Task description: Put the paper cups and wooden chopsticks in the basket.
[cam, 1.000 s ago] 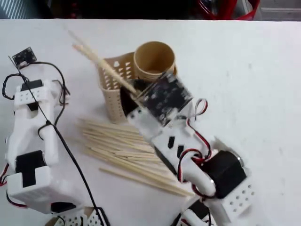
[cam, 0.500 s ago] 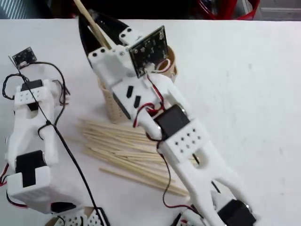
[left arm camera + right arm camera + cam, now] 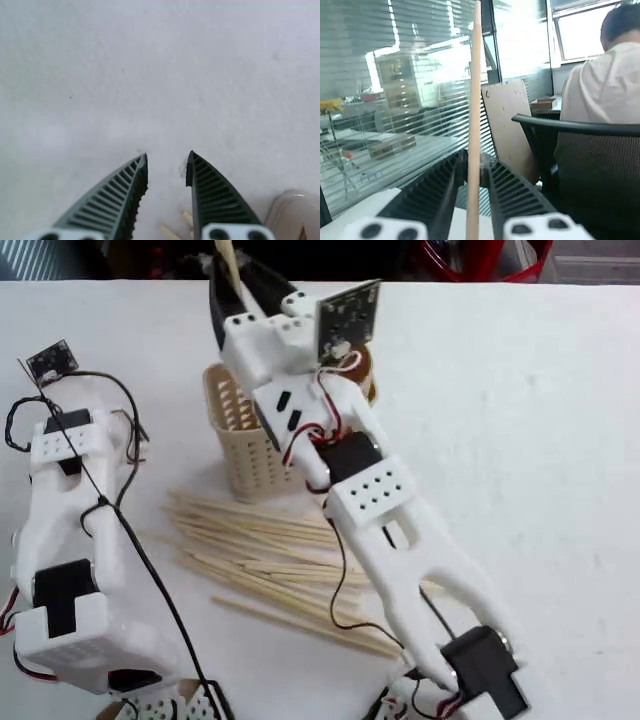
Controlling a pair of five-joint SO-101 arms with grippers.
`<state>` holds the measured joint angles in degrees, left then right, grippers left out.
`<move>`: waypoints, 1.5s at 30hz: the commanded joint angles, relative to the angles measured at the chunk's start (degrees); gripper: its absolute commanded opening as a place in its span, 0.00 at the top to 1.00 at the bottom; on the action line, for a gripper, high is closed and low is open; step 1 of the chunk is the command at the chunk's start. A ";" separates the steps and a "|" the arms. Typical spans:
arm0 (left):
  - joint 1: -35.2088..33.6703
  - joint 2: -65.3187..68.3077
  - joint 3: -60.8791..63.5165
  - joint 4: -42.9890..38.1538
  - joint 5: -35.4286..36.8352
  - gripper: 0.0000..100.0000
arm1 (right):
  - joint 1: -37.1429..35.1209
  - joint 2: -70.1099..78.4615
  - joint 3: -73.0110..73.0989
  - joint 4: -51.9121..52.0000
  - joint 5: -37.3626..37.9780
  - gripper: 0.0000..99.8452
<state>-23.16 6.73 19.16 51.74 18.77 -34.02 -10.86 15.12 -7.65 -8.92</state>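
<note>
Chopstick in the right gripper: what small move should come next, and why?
The right gripper is shut on the chopstick, raised by the far side of the basket and not in it. Probably bring it down over the basket's open part, then release.

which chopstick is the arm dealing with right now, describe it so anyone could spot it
On the white table, find the cream basket. The right gripper beside it clamps one chopstick, raised in the air, unlike the pile lying flat.
</note>
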 commanded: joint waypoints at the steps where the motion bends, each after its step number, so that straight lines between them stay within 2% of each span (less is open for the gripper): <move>1: -0.13 -1.19 -0.18 -1.05 0.62 0.85 | -0.66 3.12 -0.35 0.22 -0.09 0.98; 8: -0.13 -1.19 -0.18 -1.05 0.62 0.85 | -0.04 4.35 0.97 6.55 0.00 0.98; 17: -0.13 -1.19 -0.18 -1.05 0.62 0.85 | 2.86 -3.03 12.48 2.33 2.81 0.98; 26: -0.13 -1.19 -0.35 -1.05 0.62 0.85 | 2.59 -12.26 24.35 6.37 4.04 0.98; 29: -0.13 -1.19 -0.35 -1.05 0.62 0.85 | 0.66 -13.85 24.26 6.64 8.97 0.98; 32: -0.22 -1.19 -0.26 -1.05 0.62 0.85 | -2.24 -14.37 24.26 6.73 12.22 0.90; 34: -0.22 -1.19 -0.26 -1.05 0.62 0.85 | -3.56 -14.37 24.26 6.81 12.48 0.86; 37: -0.22 -1.19 -0.26 -1.05 0.62 0.85 | -4.26 -14.90 23.56 8.57 12.40 0.86; 45: -0.22 -1.19 -0.62 -1.05 0.62 0.85 | -3.65 -15.78 15.65 22.73 12.48 0.86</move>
<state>-23.16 6.73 19.16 51.74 18.77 -37.80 -23.25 36.48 9.58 2.68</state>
